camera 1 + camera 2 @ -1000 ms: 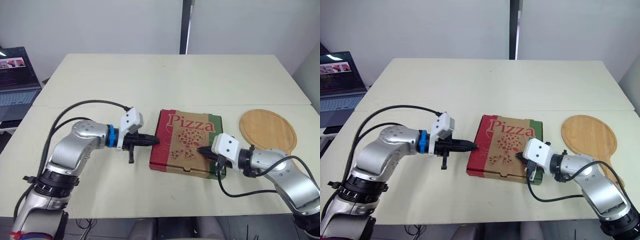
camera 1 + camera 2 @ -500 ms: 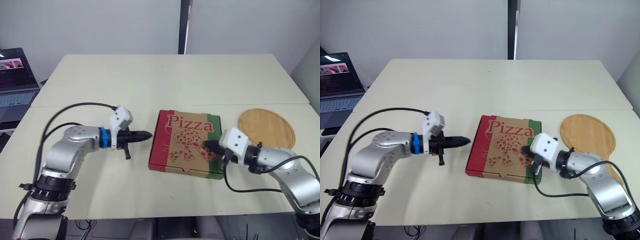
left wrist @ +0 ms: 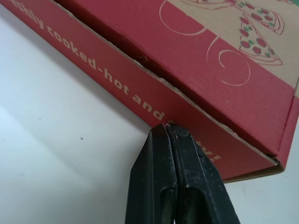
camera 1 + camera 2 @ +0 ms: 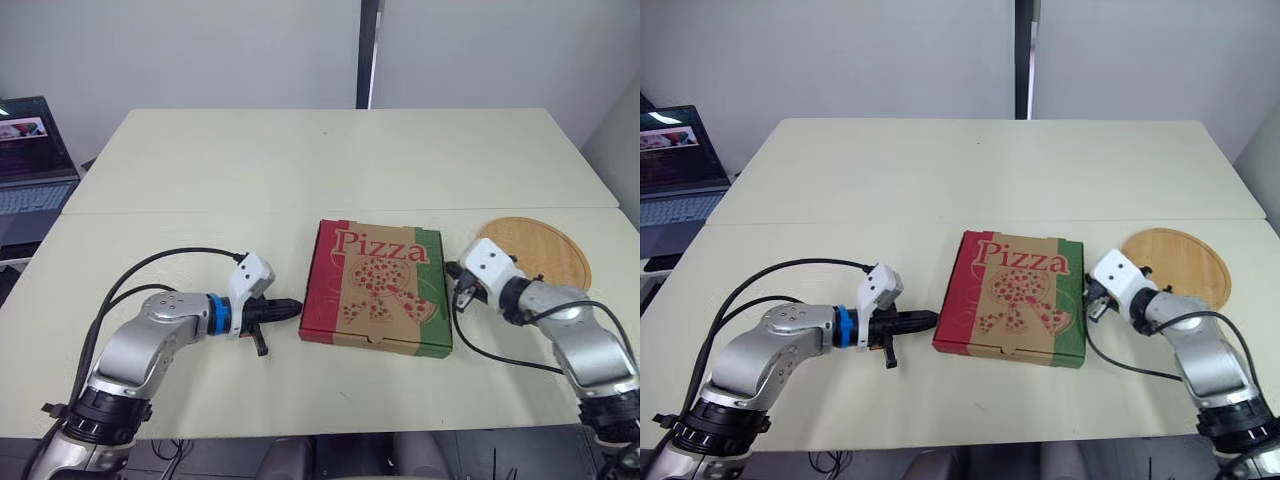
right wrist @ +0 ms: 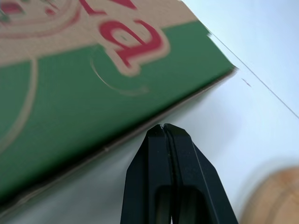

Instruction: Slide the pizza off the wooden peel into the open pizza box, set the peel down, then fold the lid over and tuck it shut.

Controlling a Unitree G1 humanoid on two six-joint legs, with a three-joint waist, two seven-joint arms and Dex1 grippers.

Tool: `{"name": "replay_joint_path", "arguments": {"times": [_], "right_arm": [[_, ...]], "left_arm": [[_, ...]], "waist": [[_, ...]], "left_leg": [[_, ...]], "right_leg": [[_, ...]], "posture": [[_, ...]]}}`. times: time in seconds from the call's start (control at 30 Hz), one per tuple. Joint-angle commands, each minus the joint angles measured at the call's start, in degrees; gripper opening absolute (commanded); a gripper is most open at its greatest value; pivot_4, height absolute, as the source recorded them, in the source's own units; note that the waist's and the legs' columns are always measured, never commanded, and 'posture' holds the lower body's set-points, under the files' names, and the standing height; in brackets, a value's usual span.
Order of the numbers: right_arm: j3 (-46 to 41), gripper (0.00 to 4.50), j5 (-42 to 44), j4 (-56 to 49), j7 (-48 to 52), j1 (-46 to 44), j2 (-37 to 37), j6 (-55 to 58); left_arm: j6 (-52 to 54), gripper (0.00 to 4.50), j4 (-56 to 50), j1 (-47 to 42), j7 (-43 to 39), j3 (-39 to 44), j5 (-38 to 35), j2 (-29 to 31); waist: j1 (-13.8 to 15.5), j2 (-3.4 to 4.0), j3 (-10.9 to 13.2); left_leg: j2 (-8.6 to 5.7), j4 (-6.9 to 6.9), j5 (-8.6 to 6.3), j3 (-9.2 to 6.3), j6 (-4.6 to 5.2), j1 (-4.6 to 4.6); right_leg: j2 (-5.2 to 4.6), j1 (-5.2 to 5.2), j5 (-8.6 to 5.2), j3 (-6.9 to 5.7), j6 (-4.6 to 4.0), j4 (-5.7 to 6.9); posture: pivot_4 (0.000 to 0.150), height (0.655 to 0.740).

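From my head, the shut pizza box lies on the table, with the wooden peel just beside it on the right. My left wrist view has my left gripper clenched empty, close against the box's red side wall. My right wrist view has my right gripper clenched empty too, near the green edge.

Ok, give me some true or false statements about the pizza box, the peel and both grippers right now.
The pizza box has its lid folded shut. True.
The wooden peel rests on top of the box. False: it lies on the table beside the box, on the robot's right.
The left gripper is shut, its tip at the box's red side. True.
The right gripper is wide open. False: it is shut, beside the box's green edge.
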Motion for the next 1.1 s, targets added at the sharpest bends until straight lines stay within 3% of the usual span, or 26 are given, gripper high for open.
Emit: {"name": "replay_joint_path", "arguments": {"times": [0.03, 0.37, 0.67, 0.87, 1.1], "right_arm": [[0.70, 0.05, -0.34, 0.26, 1.19, -2.30, 0.51, -2.49], [-2.09, 0.05, -0.60, 0.80, 1.68, -2.04, -0.60, -3.47], [-22.68, 0.05, 6.78, -2.56, 5.15, 12.16, -5.72, -9.70], [-34.99, 0.05, 7.87, 14.38, 6.04, 15.17, -9.82, -18.27], [-35.51, 0.05, 5.88, 33.78, 5.54, 12.26, -14.41, -24.91]], "left_arm": [[-0.18, 0.00, -1.94, -0.62, -0.45, -0.72, -0.74, -0.42], [-1.32, 0.00, -1.90, 1.01, 0.18, 1.67, -0.55, 0.78], [-9.14, 0.00, 1.51, 12.64, 3.17, 18.81, 1.55, 6.67], [-18.10, 0.00, 4.35, 22.53, 10.56, 28.91, 5.48, 3.75], [-20.42, 0.00, 7.28, 24.48, 13.92, 31.49, 5.90, 1.51]], "waist": [[0.00, 0.00, 0.00], [0.00, 0.00, 0.00], [0.20, 0.03, 0.00], [0.14, 0.03, 0.01], [0.12, 0.07, -0.01]], "left_leg": [[-0.02, 0.00, 0.00, 0.01, 0.00, 0.00], [-0.01, 0.00, 0.00, 0.00, 0.00, 0.00], [0.00, -0.09, -0.03, 0.00, 0.03, -0.06], [0.01, -0.08, -0.14, 0.18, 0.24, 0.12], [0.08, -0.10, -0.18, 0.33, 0.31, 0.33]], "right_leg": [[-0.01, 0.00, 0.00, 0.02, 0.00, -0.02], [-0.01, -0.01, 0.01, 0.01, 0.00, -0.02], [-0.01, -0.06, 0.00, 0.00, 0.00, -0.10], [-0.02, 0.11, 0.00, 0.10, 0.00, -0.13], [-0.02, 0.28, -0.01, 0.12, -0.01, -0.12]], "posture": [[0.150, 0.7400], [0.150, 0.7400], [0.150, 0.7400], [0.150, 0.7400], [0.150, 0.7400]]}}
